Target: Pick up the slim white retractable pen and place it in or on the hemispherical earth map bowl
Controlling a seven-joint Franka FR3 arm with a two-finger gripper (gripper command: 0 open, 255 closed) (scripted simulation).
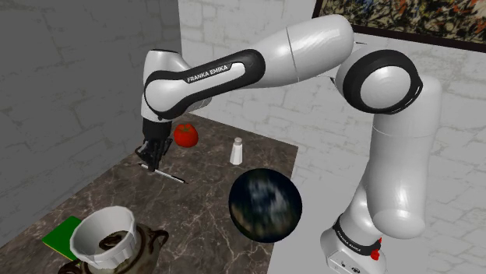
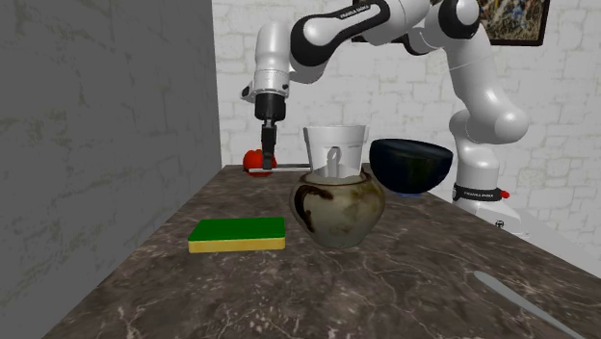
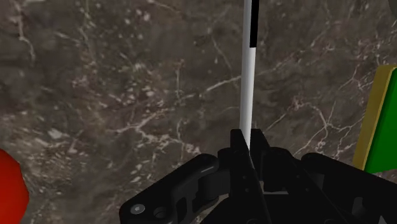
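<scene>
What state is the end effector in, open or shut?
Shut on the pen: in the wrist view the end effector clasps its white shaft from both sides.

Seven single items are showing at or around one brown glazed pot [image 2: 339,208]: one slim white pen with a black tip [image 3: 248,89], one dark earth-map hemispherical bowl [image 1: 265,206], one red round fruit [image 1: 185,135], one small white shaker [image 1: 236,151], one green-and-yellow sponge [image 2: 237,233], one white cup [image 2: 335,149], one grey blade [image 2: 520,300].
</scene>
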